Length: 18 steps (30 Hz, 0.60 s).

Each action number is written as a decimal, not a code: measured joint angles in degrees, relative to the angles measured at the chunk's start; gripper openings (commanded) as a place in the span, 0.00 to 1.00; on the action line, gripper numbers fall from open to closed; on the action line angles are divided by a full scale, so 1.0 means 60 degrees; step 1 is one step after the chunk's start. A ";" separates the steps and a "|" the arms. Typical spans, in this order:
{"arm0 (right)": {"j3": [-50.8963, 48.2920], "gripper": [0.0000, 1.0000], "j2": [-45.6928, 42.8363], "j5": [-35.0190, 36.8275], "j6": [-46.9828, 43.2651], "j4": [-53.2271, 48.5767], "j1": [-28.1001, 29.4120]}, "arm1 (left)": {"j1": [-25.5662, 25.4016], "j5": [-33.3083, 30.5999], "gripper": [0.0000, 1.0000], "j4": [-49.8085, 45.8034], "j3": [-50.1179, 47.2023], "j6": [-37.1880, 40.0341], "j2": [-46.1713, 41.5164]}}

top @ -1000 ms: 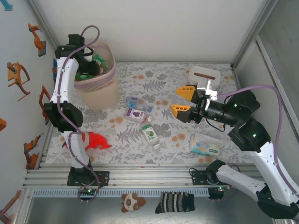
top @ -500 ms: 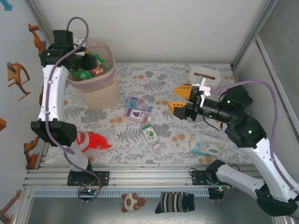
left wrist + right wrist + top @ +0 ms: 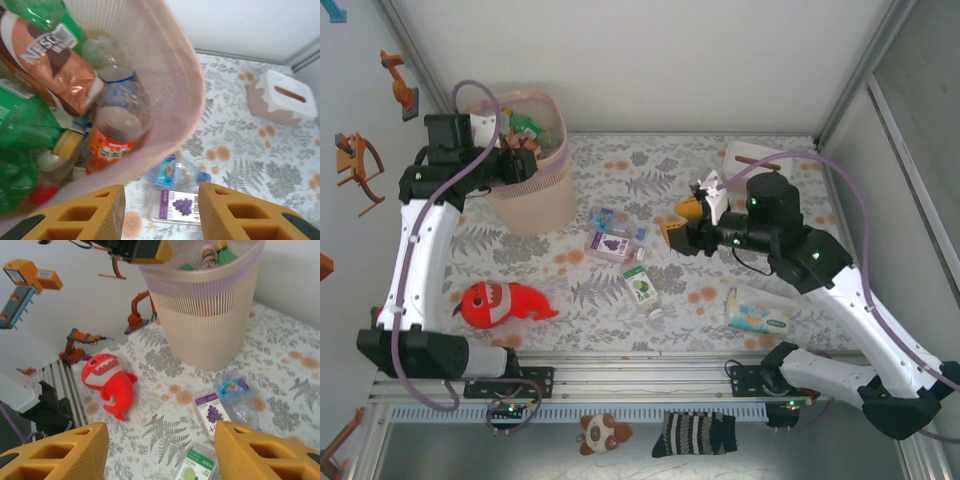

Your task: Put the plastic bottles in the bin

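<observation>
While my left gripper (image 3: 525, 166) hangs at the mouth of the bin (image 3: 535, 205) in the upper left of the overhead frame, its jaws are partly open and hold nothing. Through my left wrist camera the two orange fingers (image 3: 112, 210) sit at the bottom edge, with the bin's pink rim curving past between them. Inside the bin, on the left side of that frame, lie heaped plastic bottles (image 3: 30, 120): green ones, a brown-labelled bottle (image 3: 55, 60) at the top left, and an orange-labelled clear bottle (image 3: 117, 132) leaning against the inner wall. Out on the flowered table (image 3: 650, 165), one blue-labelled bottle (image 3: 617, 222) lies on its side near the middle of the overhead frame, near the bin. It is close against a purple grape pack (image 3: 610, 244), though I cannot tell whether they touch. A green lime pack (image 3: 642, 285) lies a little lower. My right gripper (image 3: 680, 220) hovers just right of centre above the cloth, jaws likewise parted and empty, pointing toward the blue-labelled bottle. In my right wrist view that bottle shows at the right, with the red plush fish (image 3: 110, 382) left of centre. A white tissue box (image 3: 755, 160) stands at the upper right of the overhead frame, and a pale wipes pack (image 3: 758, 312) lies at the lower right.
</observation>
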 measured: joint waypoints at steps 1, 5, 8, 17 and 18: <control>-0.0062 0.57 0.0051 0.0138 0.0029 -0.0040 0.0124 | -0.0044 0.0062 0.42 0.0135 -0.0248 -0.0087 -0.0229; -0.0339 0.57 0.0514 0.0933 0.0299 -0.0248 0.0812 | -0.0302 0.0302 0.42 0.0685 -0.1173 -0.0535 -0.1220; -0.0459 0.57 0.1078 0.1614 0.0630 -0.0390 0.1348 | -0.0525 0.0433 0.43 0.1060 -0.1756 -0.0845 -0.1814; -0.0492 0.56 0.2860 0.4320 0.2473 -0.0612 0.2787 | -0.0852 0.0612 0.43 0.1840 -0.3337 -0.1763 -0.3067; -0.0492 0.56 0.3045 0.4492 0.2692 -0.0652 0.2922 | -0.0860 0.0612 0.43 0.1891 -0.3479 -0.1847 -0.3187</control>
